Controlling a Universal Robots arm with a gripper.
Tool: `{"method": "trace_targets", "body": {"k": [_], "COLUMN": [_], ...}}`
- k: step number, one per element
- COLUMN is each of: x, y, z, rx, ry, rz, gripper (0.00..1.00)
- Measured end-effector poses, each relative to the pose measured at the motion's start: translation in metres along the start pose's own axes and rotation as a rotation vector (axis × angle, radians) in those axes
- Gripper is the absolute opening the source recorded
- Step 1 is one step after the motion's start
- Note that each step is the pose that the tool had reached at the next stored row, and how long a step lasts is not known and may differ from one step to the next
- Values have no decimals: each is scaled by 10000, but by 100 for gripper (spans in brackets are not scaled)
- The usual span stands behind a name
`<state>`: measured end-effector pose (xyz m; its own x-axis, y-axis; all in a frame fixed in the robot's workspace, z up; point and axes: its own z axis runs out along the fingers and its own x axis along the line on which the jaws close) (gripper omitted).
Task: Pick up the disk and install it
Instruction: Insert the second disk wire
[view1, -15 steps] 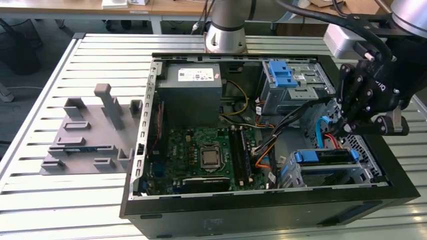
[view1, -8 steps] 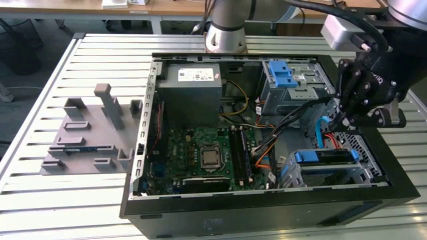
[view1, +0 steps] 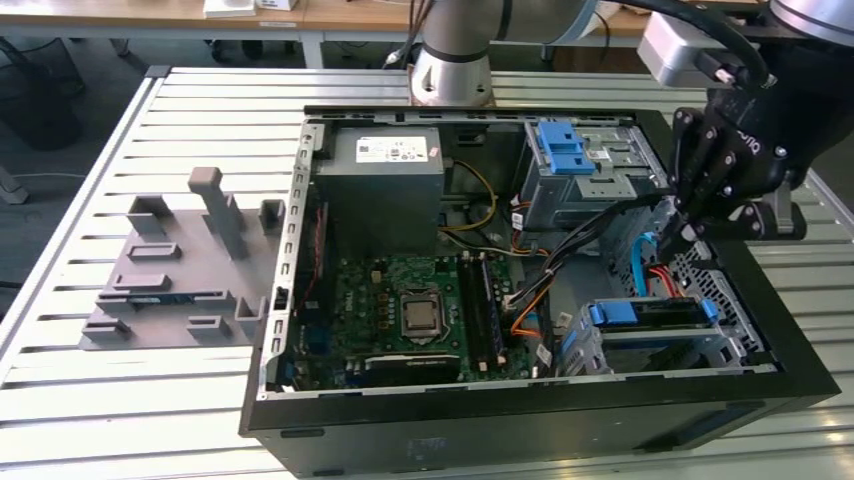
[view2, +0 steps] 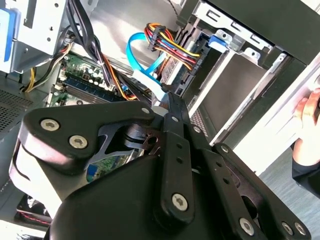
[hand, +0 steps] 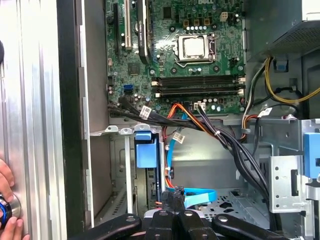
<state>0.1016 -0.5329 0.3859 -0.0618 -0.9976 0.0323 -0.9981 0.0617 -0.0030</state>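
Note:
The disk (view1: 646, 314) sits in the lower drive cage at the case's near corner on the exterior view's right, its blue bracket facing up. In the first wrist view the disk (hand: 146, 153) stands edge-on in that cage, blue tab showing. My black gripper (view1: 689, 232) hangs just above and behind the cage, inside the open computer case (view1: 534, 410). Its fingers (view2: 171, 115) are pressed together, tips beside a flat blue data cable (view2: 142, 55) and a black connector (hand: 176, 192). I cannot make out anything held between them.
A grey power supply (view1: 387, 175) and the motherboard (view1: 414, 310) fill the case's left half. An upper drive cage with a bare blue latch (view1: 566, 150) stands behind. Cable bundles (hand: 225, 140) cross the middle. A grey fixture (view1: 174, 270) lies on the slatted table. A person's hand (hand: 6, 200) rests outside the case.

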Motion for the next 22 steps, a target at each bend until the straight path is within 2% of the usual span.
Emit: {"method": "trace_targets", "body": {"k": [7,14,17,22], "x": [-41,-63,-64,-67], "y": [3,6,7,7], "z": [-16,-13,12,94], "rx": [1,3,3,4], "ry": [9,52,58,59], "rz": [0,0,0,0], "gripper": [11,11,11,11]}}
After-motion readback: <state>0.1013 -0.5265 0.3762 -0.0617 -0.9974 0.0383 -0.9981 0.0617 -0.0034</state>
